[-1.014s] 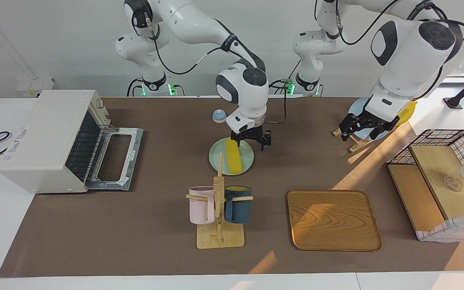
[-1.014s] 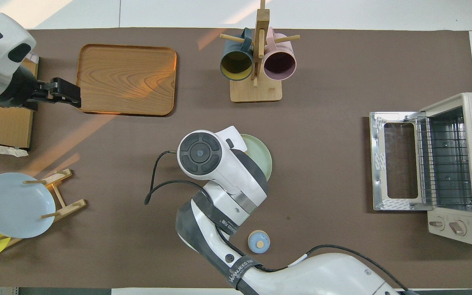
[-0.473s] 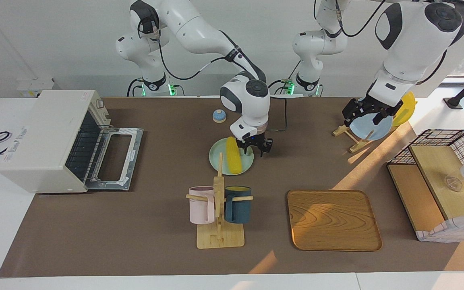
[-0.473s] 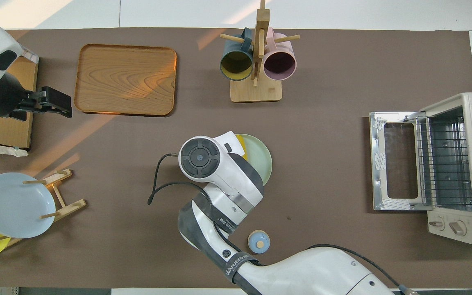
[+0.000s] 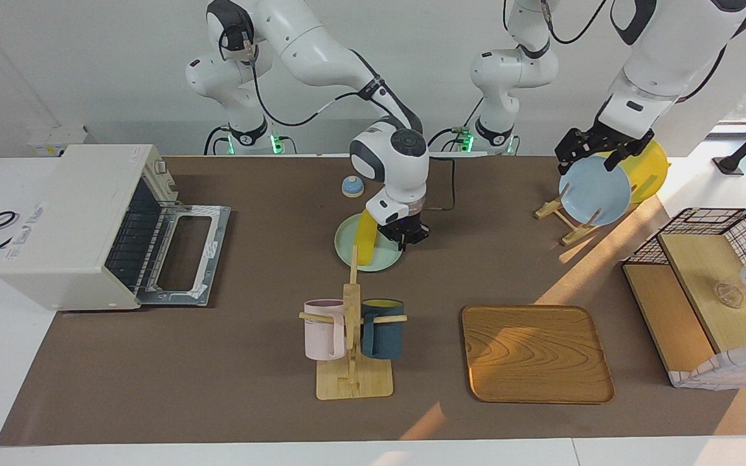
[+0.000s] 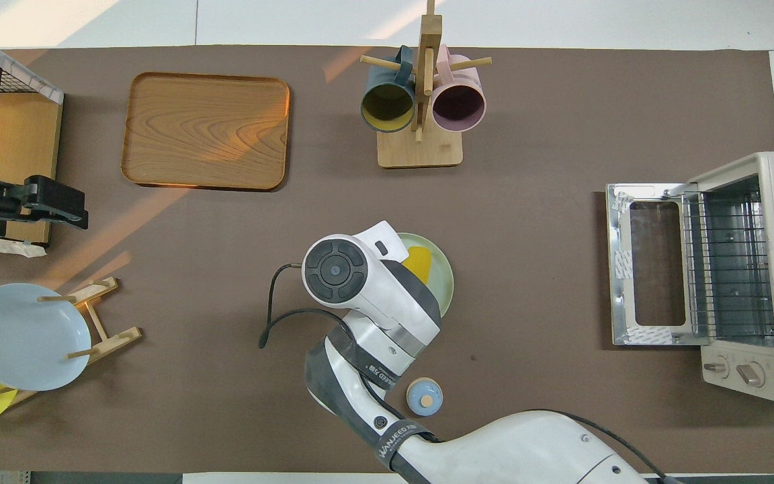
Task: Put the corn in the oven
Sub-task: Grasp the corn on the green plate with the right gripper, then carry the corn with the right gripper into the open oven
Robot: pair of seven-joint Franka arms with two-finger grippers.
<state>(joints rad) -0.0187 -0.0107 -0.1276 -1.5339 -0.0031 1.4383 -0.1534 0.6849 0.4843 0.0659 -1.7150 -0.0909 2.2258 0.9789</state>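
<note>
The yellow corn (image 5: 366, 243) lies on a pale green plate (image 5: 383, 262) in the middle of the table. In the overhead view only part of the corn (image 6: 420, 262) shows past the right arm's wrist. My right gripper (image 5: 406, 238) is low over the plate, right beside the corn, and I cannot see whether it holds it. The white oven (image 5: 81, 220) stands at the right arm's end, its door (image 5: 182, 252) folded down open and its wire rack (image 6: 729, 269) showing. My left gripper (image 5: 588, 160) is open and empty, raised over the table.
A mug rack (image 5: 352, 330) with a pink and a dark blue mug stands farther from the robots than the plate. A wooden tray (image 5: 537, 353), a blue plate (image 5: 594, 189) and a yellow plate (image 5: 651, 171) in a rack, a wire basket shelf (image 5: 710, 278) and a small blue knob (image 5: 351, 186) are also here.
My right gripper has come down beside the corn. The green plate and corn slid a little nearer the robots and toward the oven's end. My left gripper rose and drew back.
</note>
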